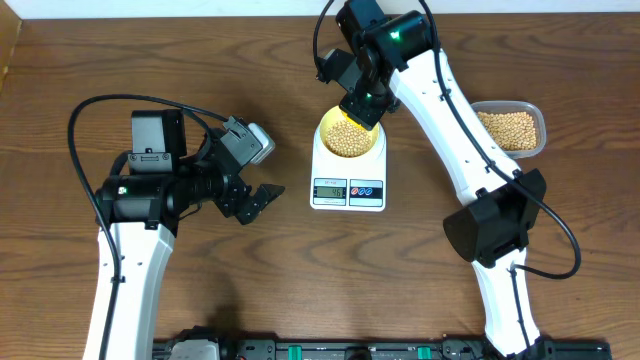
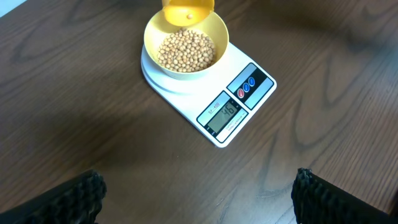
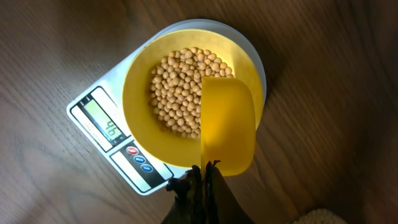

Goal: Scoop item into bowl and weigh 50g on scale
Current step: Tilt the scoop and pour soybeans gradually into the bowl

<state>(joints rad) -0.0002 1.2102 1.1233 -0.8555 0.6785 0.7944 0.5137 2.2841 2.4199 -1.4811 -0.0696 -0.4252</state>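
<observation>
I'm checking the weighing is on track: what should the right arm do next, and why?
Probably carry the yellow scoop back to the clear tub for a few more soybeans. The right pincer holds it, seemingly empty, over the bowl, and the scale display appears to read 46, just short of target.

The white scale sits flat on the brown counter, with a grey screen and three round buttons at its front. A small yellow bowl stands upright on top of the scale. Lots of little round tan beans cover the bowl's bottom.
</observation>
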